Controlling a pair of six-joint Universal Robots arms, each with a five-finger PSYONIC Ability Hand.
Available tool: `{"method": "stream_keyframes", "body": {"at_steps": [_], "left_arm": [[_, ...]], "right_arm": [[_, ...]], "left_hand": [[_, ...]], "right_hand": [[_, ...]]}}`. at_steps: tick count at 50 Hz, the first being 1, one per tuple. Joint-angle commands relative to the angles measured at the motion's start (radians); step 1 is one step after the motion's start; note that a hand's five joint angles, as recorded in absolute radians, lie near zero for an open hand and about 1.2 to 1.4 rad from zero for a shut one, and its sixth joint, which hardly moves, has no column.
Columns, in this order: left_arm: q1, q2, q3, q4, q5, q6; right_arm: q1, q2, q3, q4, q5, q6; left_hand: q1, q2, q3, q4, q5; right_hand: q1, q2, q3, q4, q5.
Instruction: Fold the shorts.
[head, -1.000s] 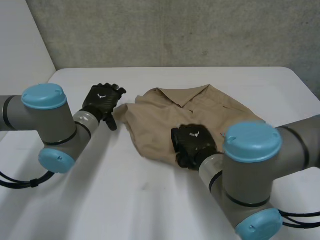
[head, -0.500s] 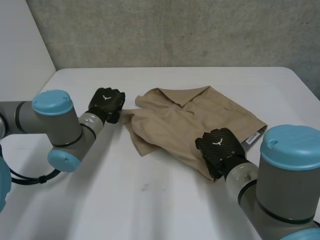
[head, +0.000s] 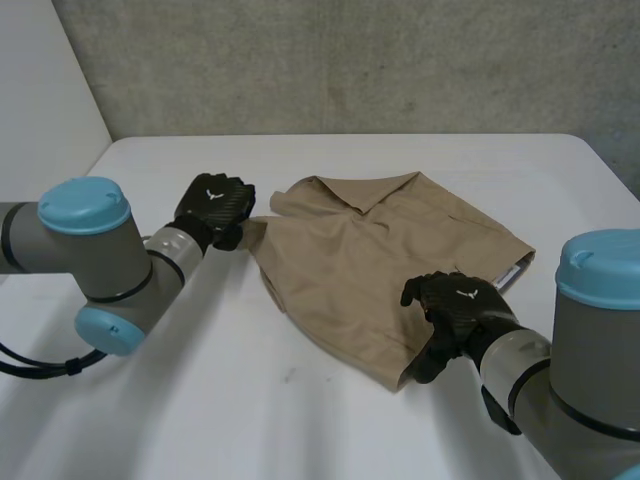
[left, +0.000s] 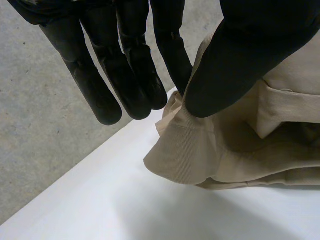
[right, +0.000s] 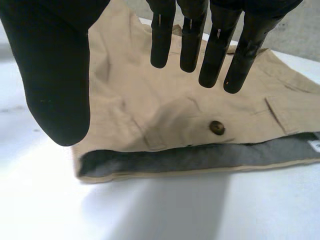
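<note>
The tan shorts (head: 370, 250) lie rumpled in the middle of the white table (head: 200, 400). My left hand (head: 213, 205) is at their far left corner. In the left wrist view my thumb and fingers (left: 170, 55) pinch a ruffled hem of the shorts (left: 200, 155). My right hand (head: 455, 310) hovers at the shorts' near right edge. Its fingers (right: 215, 45) are straight and spread over the shorts (right: 165, 110), holding nothing. Under them the waistband shows its grey lining and a brown button (right: 216, 127).
A grey concrete wall (head: 350, 60) rises behind the table. A white label (head: 508, 272) peeks out at the shorts' right end. Bare table runs along the front and the left.
My left hand closed on the shorts' left corner. My right hand dragged the near edge toward the front right, then opened and let go.
</note>
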Motion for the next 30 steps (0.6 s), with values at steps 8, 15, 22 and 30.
{"method": "stream_keyframes", "body": {"at_steps": [8,15,22,30], "left_arm": [[-0.001,-0.029,0.025,0.008,-0.001,-0.011],[-0.001,-0.03,0.026,0.01,0.001,-0.011],[-0.001,-0.03,0.029,0.014,0.001,-0.011],[-0.001,-0.03,0.028,0.013,-0.001,-0.013]], "right_arm": [[0.11,0.086,-0.027,-0.025,0.03,0.04],[0.142,0.171,-0.067,-0.09,0.088,0.016],[0.145,0.257,-0.107,-0.13,0.13,-0.062],[0.14,0.284,-0.14,-0.191,0.13,-0.102]], "left_hand": [[0.257,0.203,0.206,0.203,0.256],[0.257,0.203,0.206,0.203,0.256],[0.257,0.203,0.206,0.203,0.256],[0.257,0.203,0.206,0.203,0.256]], "right_hand": [[0.108,0.049,0.055,0.067,0.066],[0.167,0.108,0.114,0.126,0.125],[0.228,0.169,0.175,0.188,0.186],[1.01,0.951,0.958,0.97,0.969]]}}
